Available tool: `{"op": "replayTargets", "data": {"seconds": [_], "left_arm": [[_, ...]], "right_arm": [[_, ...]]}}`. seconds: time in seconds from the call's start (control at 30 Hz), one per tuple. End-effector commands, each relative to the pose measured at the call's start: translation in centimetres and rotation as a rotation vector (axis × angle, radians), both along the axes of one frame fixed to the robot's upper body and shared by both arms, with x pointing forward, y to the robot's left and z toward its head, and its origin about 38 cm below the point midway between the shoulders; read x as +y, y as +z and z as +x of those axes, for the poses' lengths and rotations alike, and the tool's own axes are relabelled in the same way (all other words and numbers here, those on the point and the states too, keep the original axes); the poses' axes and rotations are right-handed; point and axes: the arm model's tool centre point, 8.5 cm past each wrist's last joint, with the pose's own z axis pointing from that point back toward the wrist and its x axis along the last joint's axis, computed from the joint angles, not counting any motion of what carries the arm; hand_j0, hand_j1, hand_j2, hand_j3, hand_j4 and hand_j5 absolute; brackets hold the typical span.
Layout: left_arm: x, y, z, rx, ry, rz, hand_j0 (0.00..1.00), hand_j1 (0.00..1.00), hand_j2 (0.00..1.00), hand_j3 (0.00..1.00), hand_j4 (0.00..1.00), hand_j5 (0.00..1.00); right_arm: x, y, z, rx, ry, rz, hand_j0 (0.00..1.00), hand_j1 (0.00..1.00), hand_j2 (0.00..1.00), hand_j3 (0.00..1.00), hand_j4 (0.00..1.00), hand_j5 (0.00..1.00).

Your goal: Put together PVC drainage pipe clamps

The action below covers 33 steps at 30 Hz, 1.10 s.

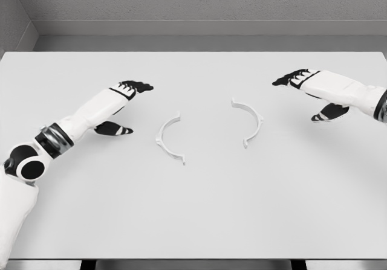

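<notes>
Assembly not started. Two clamp halves lie flat on the table [193, 221], apart, open sides facing: left clamp half [169, 138], right clamp half [248, 121]. Left hand [124, 104] hovers just left of the left half, right hand [314, 92] right of the other; both spread, holding nothing. Grasping and joining remain.

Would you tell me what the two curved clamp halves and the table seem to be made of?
Left clamp half and right clamp half: probably white moulded plastic, matte, thin and even in colour. Table: smooth pale grey, matte surface; material unclear in this render.
</notes>
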Motion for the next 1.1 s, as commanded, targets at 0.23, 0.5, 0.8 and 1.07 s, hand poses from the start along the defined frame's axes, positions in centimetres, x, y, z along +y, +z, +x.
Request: {"op": "replayTargets", "data": {"seconds": [0.23,0.5,0.8,1.07], "left_arm": [[-3.1,-0.6,-1.0,0.014,0.046,-0.004,1.00,1.00,1.00,1.00,1.00,1.00],[-4.4,-1.3,-1.2,0.044,0.051,-0.012,1.00,1.00,1.00,1.00,1.00,1.00],[-5.3,-1.6,-1.7,0.050,0.023,-0.006,1.00,1.00,1.00,1.00,1.00,1.00],[-5.8,-1.5,-1.8,0.048,0.014,-0.015,1.00,1.00,1.00,1.00,1.00,1.00]], "right_arm": [[5.0,-1.3,5.1,-0.007,0.016,0.021,1.00,1.00,1.00,1.00,1.00,1.00],[5.8,-4.0,7.7,0.057,-0.035,-0.038,1.00,1.00,1.00,1.00,1.00,1.00],[6.6,-5.7,7.4,0.100,-0.015,-0.064,1.00,1.00,1.00,1.00,1.00,1.00],[8.3,-6.5,7.3,0.114,0.014,-0.062,1.00,1.00,1.00,1.00,1.00,1.00]]}}
